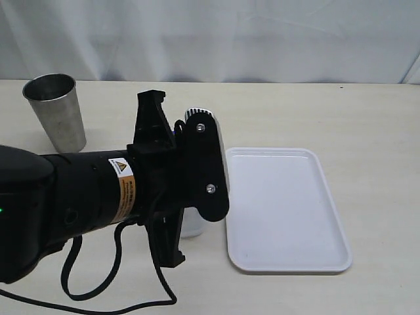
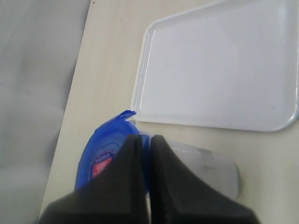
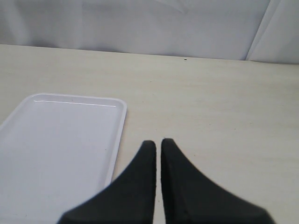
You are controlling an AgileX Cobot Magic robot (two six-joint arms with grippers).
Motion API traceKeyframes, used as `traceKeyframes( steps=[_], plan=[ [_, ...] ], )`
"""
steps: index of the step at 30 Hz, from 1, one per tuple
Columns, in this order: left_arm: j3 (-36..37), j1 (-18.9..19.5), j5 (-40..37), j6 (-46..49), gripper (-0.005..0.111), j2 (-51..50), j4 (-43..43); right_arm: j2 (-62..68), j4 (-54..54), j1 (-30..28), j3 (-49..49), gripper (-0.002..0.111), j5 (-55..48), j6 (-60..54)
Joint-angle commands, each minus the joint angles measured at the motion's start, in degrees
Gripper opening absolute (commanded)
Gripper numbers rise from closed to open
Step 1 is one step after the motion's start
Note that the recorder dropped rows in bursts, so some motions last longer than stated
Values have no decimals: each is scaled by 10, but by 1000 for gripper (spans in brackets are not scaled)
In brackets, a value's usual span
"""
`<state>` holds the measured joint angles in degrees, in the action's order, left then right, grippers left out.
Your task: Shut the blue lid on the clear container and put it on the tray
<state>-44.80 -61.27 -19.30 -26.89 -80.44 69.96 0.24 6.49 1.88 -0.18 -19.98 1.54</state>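
Blue lid [image 2: 100, 149] sits on the clear container [image 2: 205, 170], just beside the tray [image 2: 140, 84]. My left claw [image 2: 145, 140] is closed on top of it, right claw [image 3: 158, 144] closed and empty. Push off-centre and it probably tips.

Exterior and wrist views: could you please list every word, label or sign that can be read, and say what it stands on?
No wording is clear enough to quote.
Label on the left arm: a warning triangle sign; the print below is too small to read.
Sticker on the blue lid: lettering too blurred to read.
Clear container: faint marks, illegible.
Tray, metal cup: no text seen.
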Motion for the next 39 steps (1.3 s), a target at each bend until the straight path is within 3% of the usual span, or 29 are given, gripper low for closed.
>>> traceKeyframes(
  steps=[1,34,39],
  plan=[
    [12,-2,2,-4,0,2,-16,-2,0,-4,2,4,2,-3],
    [18,-1,-6,-3,0,2,-32,-2,0,-4,2,4,2,-3],
    [18,-1,33,1,0,2,-32,-2,0,-4,2,4,2,-3]
  ],
)
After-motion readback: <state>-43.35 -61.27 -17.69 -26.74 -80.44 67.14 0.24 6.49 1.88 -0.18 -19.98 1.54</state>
